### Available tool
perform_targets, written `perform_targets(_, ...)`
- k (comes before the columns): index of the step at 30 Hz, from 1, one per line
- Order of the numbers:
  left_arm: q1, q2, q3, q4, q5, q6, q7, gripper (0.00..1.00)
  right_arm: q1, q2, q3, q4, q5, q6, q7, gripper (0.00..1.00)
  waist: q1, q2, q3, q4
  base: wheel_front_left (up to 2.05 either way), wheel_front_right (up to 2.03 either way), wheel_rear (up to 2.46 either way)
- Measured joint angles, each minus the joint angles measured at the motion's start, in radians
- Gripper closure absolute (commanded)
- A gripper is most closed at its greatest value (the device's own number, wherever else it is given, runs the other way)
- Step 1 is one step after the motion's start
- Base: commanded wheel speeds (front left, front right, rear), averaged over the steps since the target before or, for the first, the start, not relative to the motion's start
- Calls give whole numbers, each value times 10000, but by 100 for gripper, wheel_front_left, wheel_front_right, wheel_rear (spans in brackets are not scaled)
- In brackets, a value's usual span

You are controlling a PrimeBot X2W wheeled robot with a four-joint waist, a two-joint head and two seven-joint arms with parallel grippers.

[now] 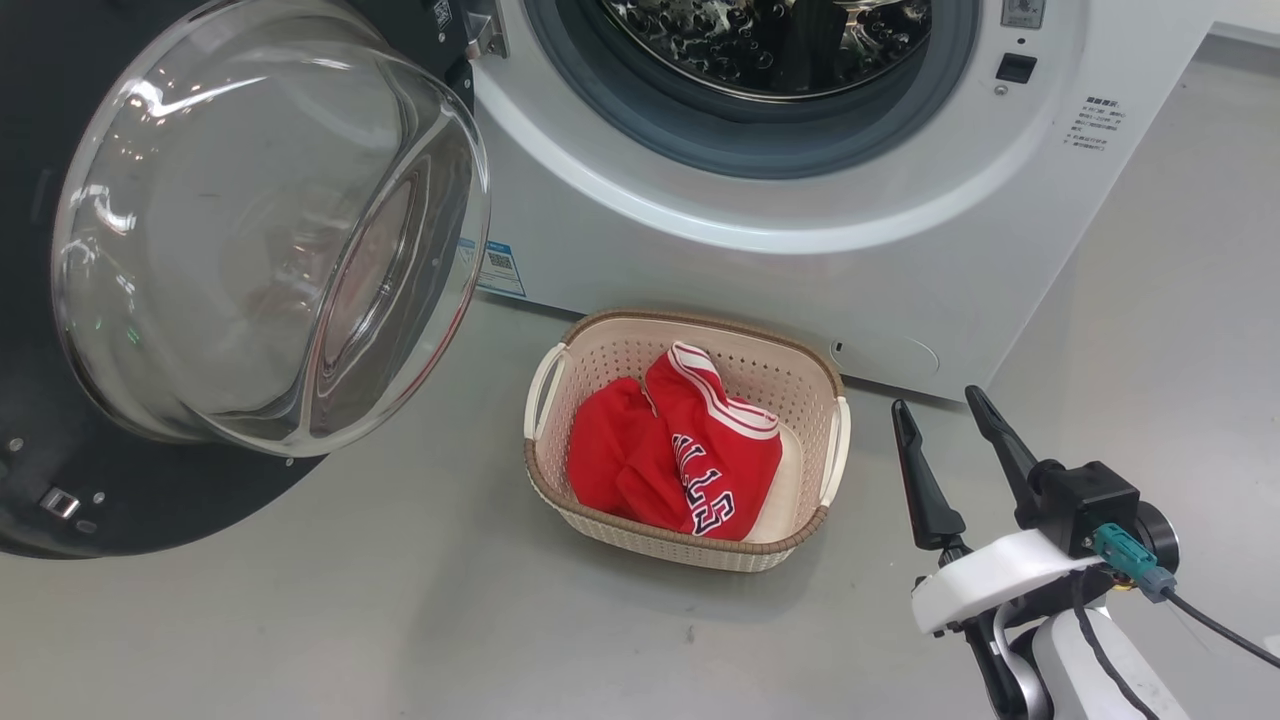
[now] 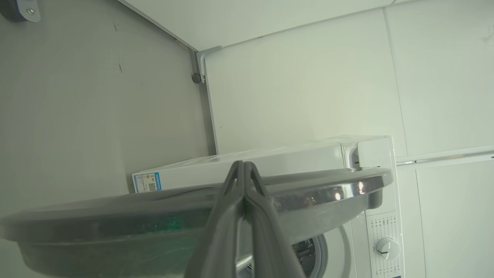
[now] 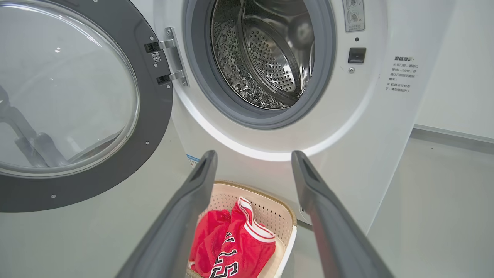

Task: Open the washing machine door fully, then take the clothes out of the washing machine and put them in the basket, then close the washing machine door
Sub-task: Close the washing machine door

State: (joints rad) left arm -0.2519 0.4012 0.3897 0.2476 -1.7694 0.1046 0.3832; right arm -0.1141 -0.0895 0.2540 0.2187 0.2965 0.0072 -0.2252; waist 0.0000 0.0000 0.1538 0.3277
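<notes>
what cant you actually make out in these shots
- Head view: the drum top is cut off by the frame edge.
- Right wrist view: the drum's front floor hides behind the gasket.
- Head view: the jersey lettering is folded, partly unreadable.
- Left wrist view: whether the left gripper touches the door is unclear.

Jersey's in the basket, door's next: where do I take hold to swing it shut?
Probably the door by its black ring, at the rim farthest from the hinges, coming from behind its outer face: the glass bowl bulges smooth, offering no purchase.
</notes>
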Motion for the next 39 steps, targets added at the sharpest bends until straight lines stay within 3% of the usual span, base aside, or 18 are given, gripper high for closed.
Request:
perform_targets(13, -105, 59, -67, 314, -431, -489, 947, 100, -9, -36, -56, 0, 0, -10, 0, 0, 0, 0, 55, 59, 0, 0, 0)
perform_targets(39, 377, -132, -861, -75, -1831, -1371, 3812, 100, 0, -13, -17, 201, 33, -12, -4, 0, 0, 0, -391, -13, 0, 0, 0)
